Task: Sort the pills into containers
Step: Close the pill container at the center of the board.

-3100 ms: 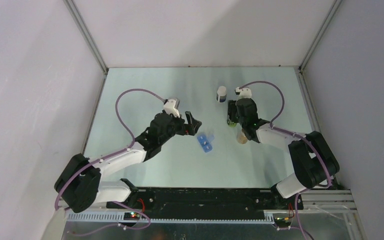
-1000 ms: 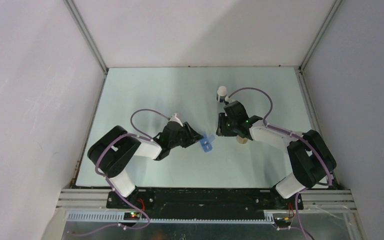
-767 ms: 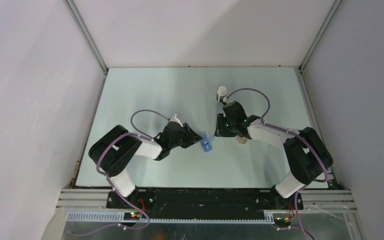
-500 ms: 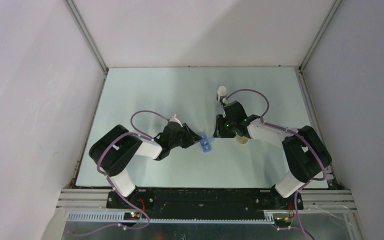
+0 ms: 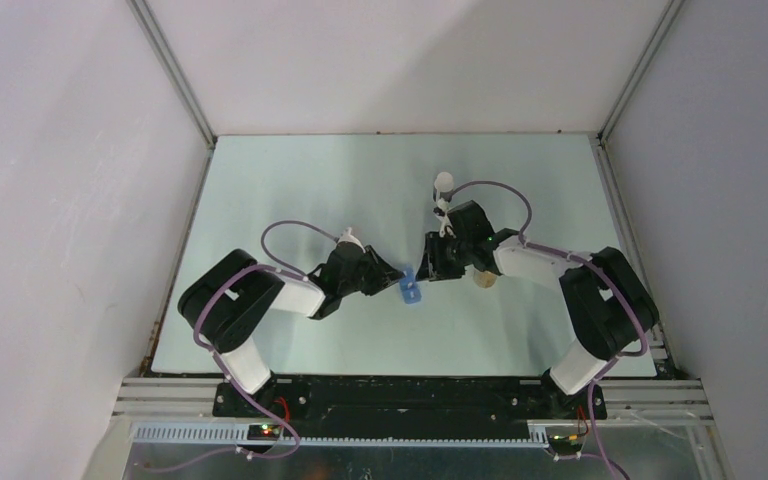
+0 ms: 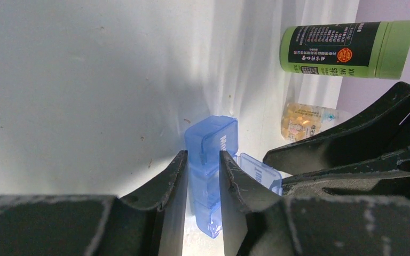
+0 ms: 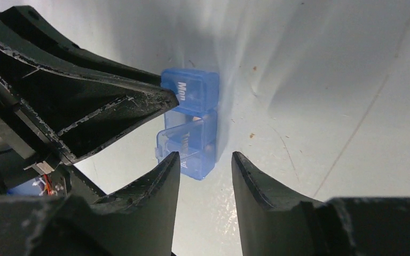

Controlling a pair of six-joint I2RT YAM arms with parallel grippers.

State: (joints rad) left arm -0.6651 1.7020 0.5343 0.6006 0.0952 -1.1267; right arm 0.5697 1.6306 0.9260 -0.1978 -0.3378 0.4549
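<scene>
On the pale green table [image 5: 310,180], the left gripper [image 6: 202,160] is clamped on the translucent blue plastic pill organiser [image 6: 212,136]. The right gripper [image 7: 205,160], jaws apart, has the organiser just ahead of its tips. Beyond the left fingers are a green-and-black cylindrical bottle [image 6: 347,49] and a small clear vial of yellow pills [image 6: 299,118]

The top view is bright and evenly lit. In the wrist views the close black fingers [image 6: 157,189] look soft, and streaked shadows fan across the pale counter [image 6: 85,80] beyond them.

pill organiser [image 6: 211,141] lower end hidden inside left gripper [image 6: 202,157], yellow pills [image 6: 299,120] indistinct
</scene>
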